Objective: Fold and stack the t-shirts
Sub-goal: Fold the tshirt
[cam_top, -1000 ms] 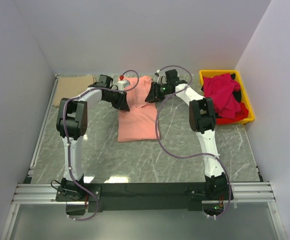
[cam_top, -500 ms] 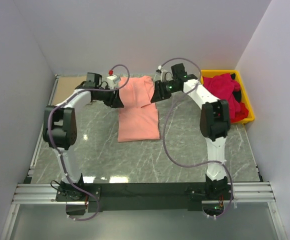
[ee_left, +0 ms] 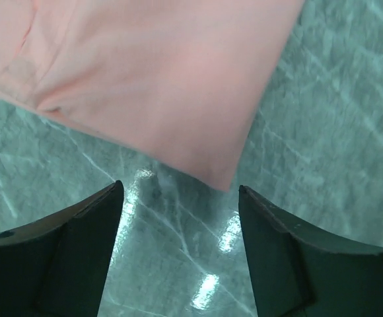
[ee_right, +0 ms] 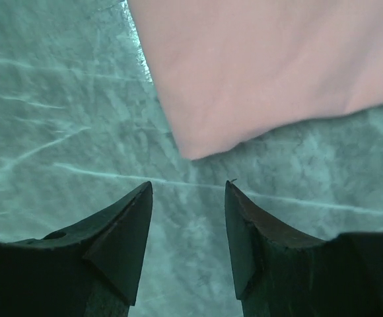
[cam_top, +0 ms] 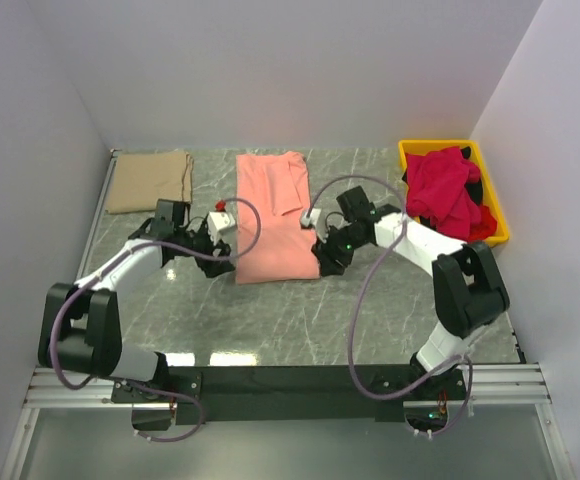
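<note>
A salmon-pink t-shirt [cam_top: 274, 212] lies folded into a long strip at the table's middle back. Its near corners show in the left wrist view [ee_left: 158, 86] and the right wrist view [ee_right: 271, 72]. My left gripper [cam_top: 232, 263] is open and empty just off the strip's near left corner. My right gripper [cam_top: 322, 264] is open and empty just off its near right corner. A tan-beige t-shirt [cam_top: 150, 181] lies folded at the back left. Crimson-red t-shirts [cam_top: 442, 190] are piled in the bin.
A yellow plastic bin [cam_top: 493, 205] stands at the back right against the wall. White walls close in the table on three sides. Purple cables loop from both arms over the grey marbled table [cam_top: 300, 320].
Both grippers have moved from the pink shirt's middle toward me to its near corners. They have let go of the cloth, and the shirt's top now lies flat.
</note>
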{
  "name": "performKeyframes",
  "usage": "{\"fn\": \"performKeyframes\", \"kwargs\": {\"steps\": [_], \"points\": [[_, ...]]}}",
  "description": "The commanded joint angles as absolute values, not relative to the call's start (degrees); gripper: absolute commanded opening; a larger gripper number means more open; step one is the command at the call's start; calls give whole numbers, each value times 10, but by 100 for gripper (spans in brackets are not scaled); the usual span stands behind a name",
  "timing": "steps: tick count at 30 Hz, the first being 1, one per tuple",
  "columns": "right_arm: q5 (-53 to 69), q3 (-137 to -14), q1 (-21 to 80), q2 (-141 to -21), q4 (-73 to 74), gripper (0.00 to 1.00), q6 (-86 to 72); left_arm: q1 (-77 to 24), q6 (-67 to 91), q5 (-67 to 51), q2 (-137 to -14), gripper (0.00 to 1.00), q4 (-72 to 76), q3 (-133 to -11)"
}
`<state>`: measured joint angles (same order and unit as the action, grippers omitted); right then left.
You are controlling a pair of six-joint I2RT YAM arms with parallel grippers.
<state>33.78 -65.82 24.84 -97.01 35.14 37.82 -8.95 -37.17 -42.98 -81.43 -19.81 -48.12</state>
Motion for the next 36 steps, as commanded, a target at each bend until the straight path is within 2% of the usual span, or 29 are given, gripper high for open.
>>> {"fn": "performKeyframes", "kwargs": {"steps": [1,8,15,19,26,27,28,30,31,33,34,36], "points": [[290,-597,274,-906,206,55,476,-114,-475,-402,-780,74,-119,-443],[273,-512,331,-873,106,54,542,-185,-518,-362,-760,66,-45,-368],[258,-511,362,-888,152,51,610,-227,-556,-327,-792,62,-11,-347],[219,-522,379,-918,167,48,634,-238,-590,-309,-808,54,-34,-351],[174,-527,384,-961,158,45,648,-243,-612,-292,-814,57,-59,-349],[171,-527,384,-966,155,43,645,-247,-611,-289,-820,57,-61,-352],[167,-533,383,-974,155,32,642,-251,-615,-286,-822,53,-70,-355],[161,-543,383,-980,162,23,627,-255,-617,-285,-827,49,-74,-355],[159,-550,384,-983,162,14,623,-260,-617,-283,-829,48,-75,-358],[158,-555,384,-982,163,6,614,-267,-618,-274,-845,45,-87,-363],[160,-556,384,-980,163,0,612,-272,-608,-272,-850,38,-87,-369],[166,-561,382,-976,171,0,609,-272,-609,-272,-860,27,-104,-376]]}}
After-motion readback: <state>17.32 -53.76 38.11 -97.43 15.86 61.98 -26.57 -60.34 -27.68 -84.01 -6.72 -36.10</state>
